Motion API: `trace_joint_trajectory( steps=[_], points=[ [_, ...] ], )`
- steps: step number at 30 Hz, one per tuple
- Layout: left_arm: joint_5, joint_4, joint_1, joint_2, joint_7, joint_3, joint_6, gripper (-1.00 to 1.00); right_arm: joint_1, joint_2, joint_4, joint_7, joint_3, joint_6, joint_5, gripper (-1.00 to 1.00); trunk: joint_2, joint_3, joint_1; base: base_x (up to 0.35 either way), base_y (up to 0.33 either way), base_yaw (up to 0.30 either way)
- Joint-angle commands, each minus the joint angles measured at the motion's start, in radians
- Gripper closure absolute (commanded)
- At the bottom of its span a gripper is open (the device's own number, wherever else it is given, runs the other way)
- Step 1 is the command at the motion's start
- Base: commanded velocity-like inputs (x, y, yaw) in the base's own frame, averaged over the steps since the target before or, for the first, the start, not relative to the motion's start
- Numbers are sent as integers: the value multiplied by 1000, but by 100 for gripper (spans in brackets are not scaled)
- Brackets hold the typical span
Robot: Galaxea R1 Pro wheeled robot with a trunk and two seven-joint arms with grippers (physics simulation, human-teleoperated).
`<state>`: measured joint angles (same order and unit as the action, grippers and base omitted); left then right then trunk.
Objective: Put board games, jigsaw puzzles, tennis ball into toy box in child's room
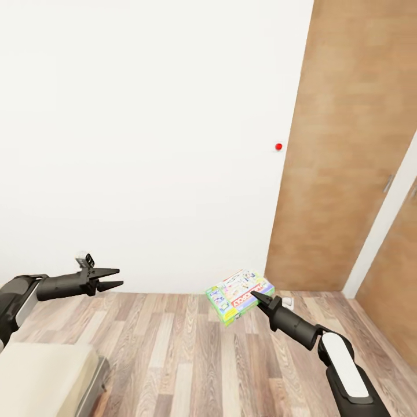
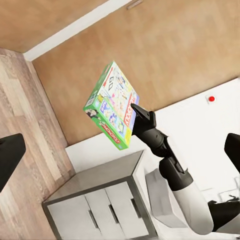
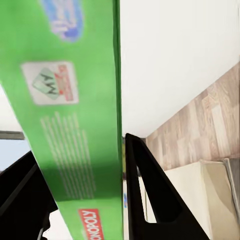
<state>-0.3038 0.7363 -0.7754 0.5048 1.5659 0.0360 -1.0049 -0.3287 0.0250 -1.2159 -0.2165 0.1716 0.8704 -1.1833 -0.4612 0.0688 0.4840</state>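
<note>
The right tool is closed on the multicoloured board game, one finger on each flat face of the box. The right wrist view confirms this: the green edge of the box, printed "MONOPOLY" in red, runs between the two dark fingers. The box is carried clear of the wooden floor, tilted, projecting forward and to the left of the right tool. In the left wrist view the same box sits at the tip of the right tool, its printed face turned partly toward the camera.

The left tool stands open, fingers parted, nothing between them. It is well apart from the box, off to the left of the right tool.

Beyond both tools stands a plain white wall bearing a small red dot; wooden door panels stand past the right tool. A corner of the bed lies below the left tool. A white drawer unit with a grey top appears in the left wrist view, under the right arm.
</note>
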Motion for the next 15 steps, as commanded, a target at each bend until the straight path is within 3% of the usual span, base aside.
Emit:
trace_joint_trajectory(
  steps=[1,9,15],
  points=[
    [-1,0,-1,1,5,4,-11,-100,-1,0,0,-7,2,5,1,100,5,-1,-3,0,0,-280],
    [-1,0,-1,1,5,4,-11,-100,-1,0,0,-7,2,5,1,100,61,-26,-34,0,0,-280],
    [-1,0,-1,1,5,4,-11,-100,-1,1,0,-7,2,5,1,100,61,-26,-34,0,0,-280]
  ],
)
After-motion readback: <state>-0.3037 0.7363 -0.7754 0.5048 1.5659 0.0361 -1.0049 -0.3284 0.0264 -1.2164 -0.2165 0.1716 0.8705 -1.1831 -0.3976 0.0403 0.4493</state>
